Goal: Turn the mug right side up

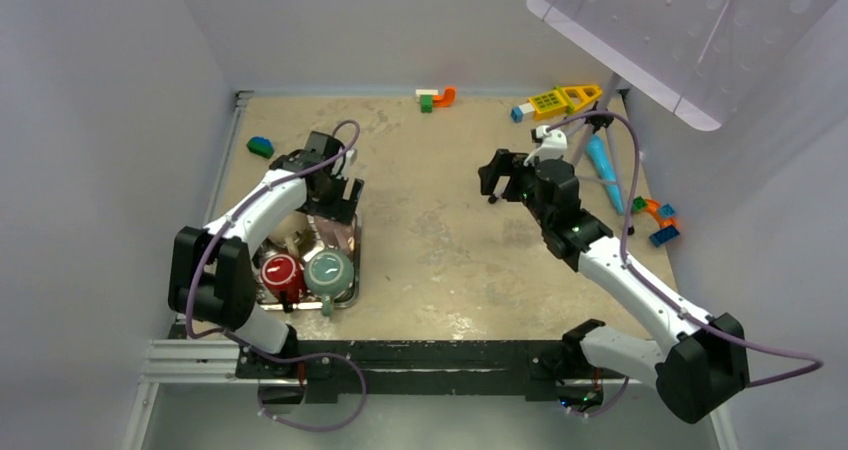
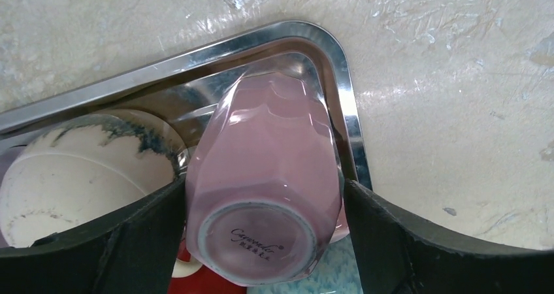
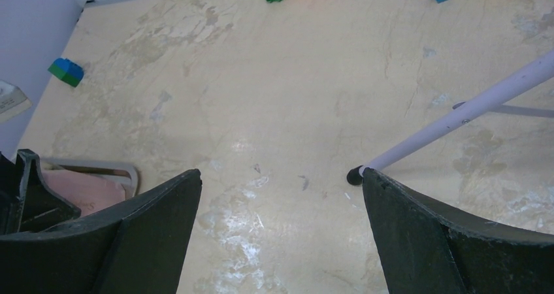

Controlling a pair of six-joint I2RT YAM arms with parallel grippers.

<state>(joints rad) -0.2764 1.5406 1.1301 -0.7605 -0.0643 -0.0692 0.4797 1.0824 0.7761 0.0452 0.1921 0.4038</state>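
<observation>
A pink faceted mug (image 2: 261,150) stands upside down, a little tilted, in the far right corner of a steel tray (image 2: 196,59), its base with printed writing facing the left wrist camera. My left gripper (image 2: 264,202) is just starting to close round its sides, a finger on each side. In the top view this gripper (image 1: 335,205) hangs over the pink mug (image 1: 338,235) at the tray's far end. My right gripper (image 1: 497,177) is open and empty above bare table at mid-right; it also shows in the right wrist view (image 3: 281,196).
The tray (image 1: 357,270) also holds a white marbled mug (image 2: 78,176), a red mug (image 1: 282,270) and a teal mug (image 1: 329,270), all bottom up. Toy blocks lie at the back (image 1: 435,97), far left (image 1: 260,147) and right (image 1: 658,220). A tripod leg (image 3: 457,114) stands near my right gripper.
</observation>
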